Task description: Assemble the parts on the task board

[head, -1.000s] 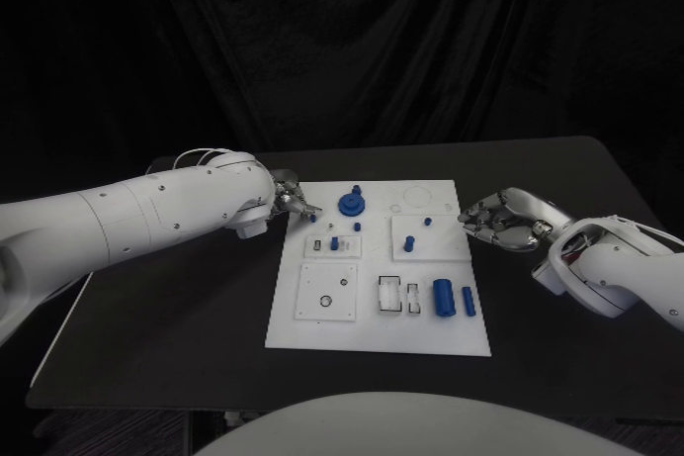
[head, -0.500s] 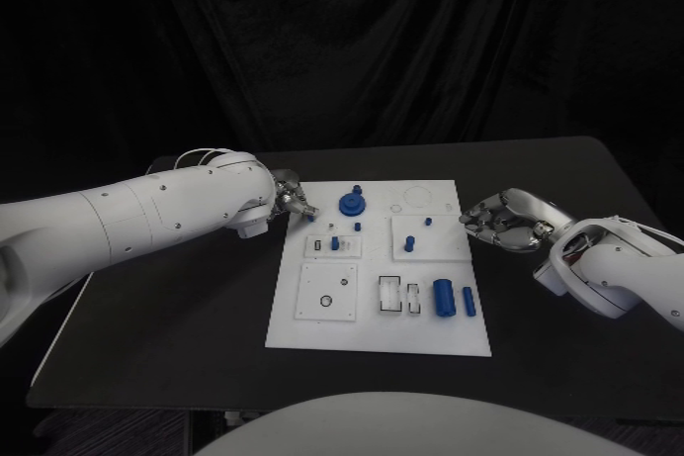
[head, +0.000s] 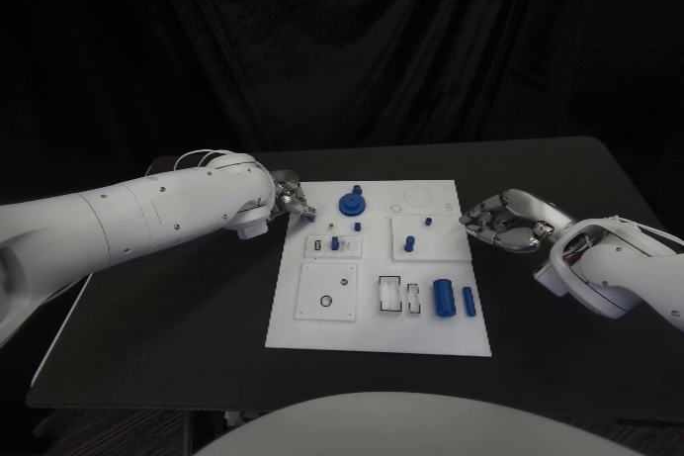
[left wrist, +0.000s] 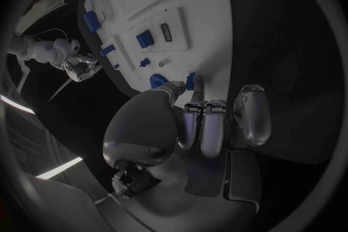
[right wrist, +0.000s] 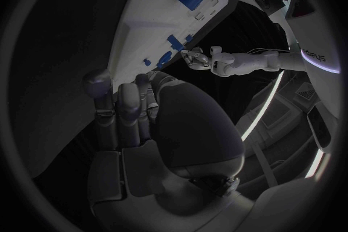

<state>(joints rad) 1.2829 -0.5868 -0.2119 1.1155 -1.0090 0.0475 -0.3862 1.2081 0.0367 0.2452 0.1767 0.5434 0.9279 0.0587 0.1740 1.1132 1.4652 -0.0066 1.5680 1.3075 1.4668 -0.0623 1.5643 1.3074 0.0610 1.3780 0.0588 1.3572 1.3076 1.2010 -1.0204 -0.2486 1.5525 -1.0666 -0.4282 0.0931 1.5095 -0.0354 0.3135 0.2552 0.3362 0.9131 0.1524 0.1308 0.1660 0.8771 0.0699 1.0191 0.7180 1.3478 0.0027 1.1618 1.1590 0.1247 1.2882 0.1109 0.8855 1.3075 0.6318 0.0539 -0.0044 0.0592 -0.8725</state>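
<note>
The white task board (head: pixel 428 332) lies mid-table. At its far left corner my left hand (head: pixel 296 201) pinches a small blue part (left wrist: pixel 190 80) between thumb and fingertip, right at the board's edge; the same hand (left wrist: pixel 199 122) has its outermost finger spread apart from the others. Just beside it on the board stands a round blue gear piece (head: pixel 352 201). Small blue pegs (head: pixel 335 243) (head: pixel 409 243) stand in the square insets. A thick blue cylinder (head: pixel 445 298) and a slim blue bar (head: pixel 468 299) lie near the right edge. My right hand (head: pixel 502 222) hovers off the right edge, fingers curled, holding nothing.
Bare black table (head: pixel 171 318) surrounds the board on both sides and in front. A white inset plate with a small hole (head: pixel 328 293) and two open rectangular slots (head: pixel 389 293) sit on the board's near half. A ring outline (head: pixel 419 195) marks the far right corner.
</note>
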